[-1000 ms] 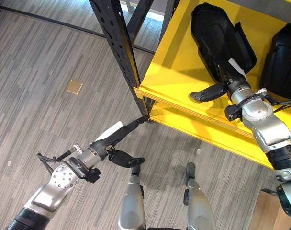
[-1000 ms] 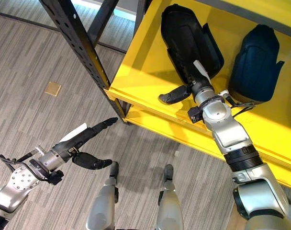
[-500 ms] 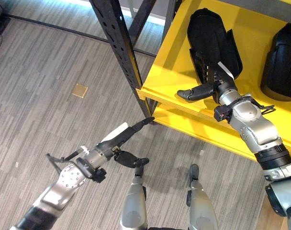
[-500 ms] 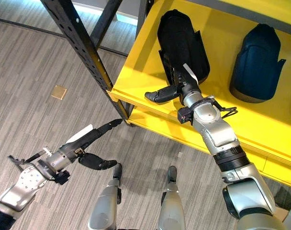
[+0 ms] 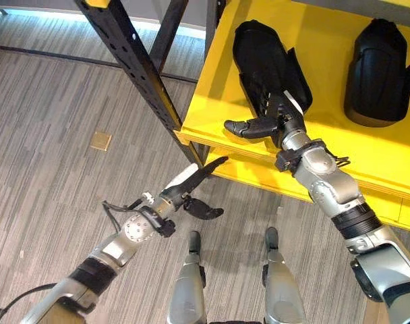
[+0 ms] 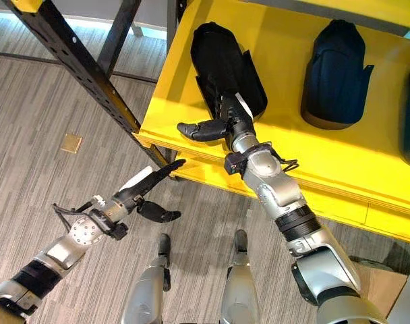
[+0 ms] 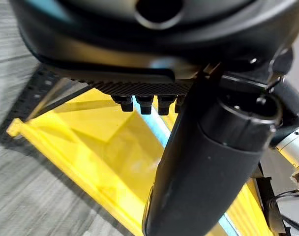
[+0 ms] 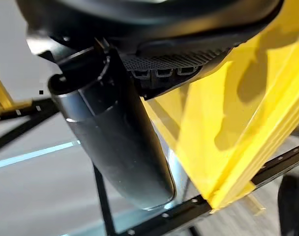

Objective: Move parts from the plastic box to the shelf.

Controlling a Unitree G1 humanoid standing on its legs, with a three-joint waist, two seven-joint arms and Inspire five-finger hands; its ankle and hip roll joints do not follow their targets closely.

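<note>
The right hand (image 5: pixel 269 121), fingers straight and open, reached over the yellow shelf's (image 5: pixel 212 94) front edge, into the near end of the black part (image 5: pixel 262 61) lying on the shelf. The left hand (image 5: pixel 191 185), fingers likewise extended and empty, remained below that edge.

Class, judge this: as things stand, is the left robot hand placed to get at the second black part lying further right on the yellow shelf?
Probably not: the left robot hand hangs over the floor below the yellow shelf, while the second black part lies beyond the right robot hand.

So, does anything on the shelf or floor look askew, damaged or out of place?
Nothing stands out. Two dark parts lie flat and apart on the yellow shelf. The right hand is at the nearer part, the left hand is open over the floor. A small tan square lies on the floor.
</note>
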